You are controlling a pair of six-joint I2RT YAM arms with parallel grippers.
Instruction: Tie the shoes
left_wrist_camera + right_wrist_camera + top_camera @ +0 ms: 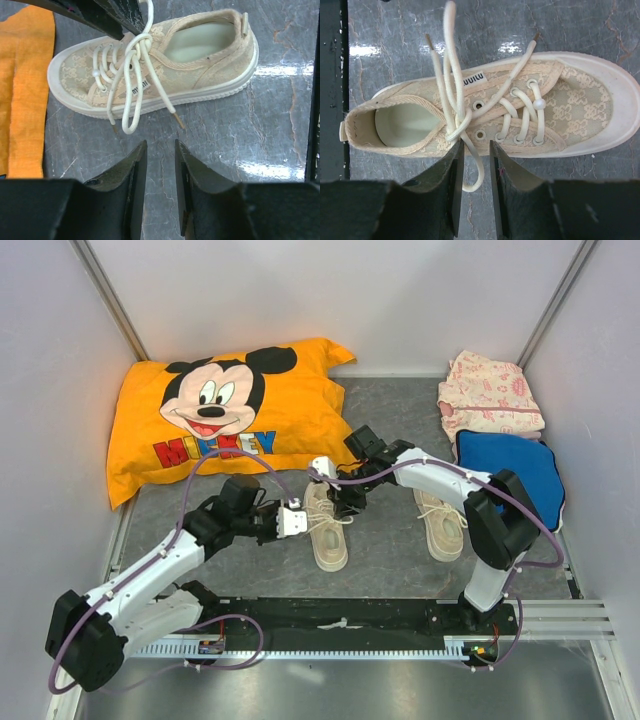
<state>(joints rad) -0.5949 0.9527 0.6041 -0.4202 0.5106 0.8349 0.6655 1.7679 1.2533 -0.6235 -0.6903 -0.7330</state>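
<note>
Lying on the desk (390, 565) between your arms, one shoe (327, 538) has its lace (451, 75) crossed in a loose knot over the tongue. The other shoe (441, 525) sits apart to its right. Your right claw (476, 145) reaches across from a raised elbow, fingers narrowly parted around a lace loop; you cannot tell if it is pinched. Your left claw (160, 145), on a low outstretched arm, hovers beside the shoe, gap narrow, holding nothing.
</note>
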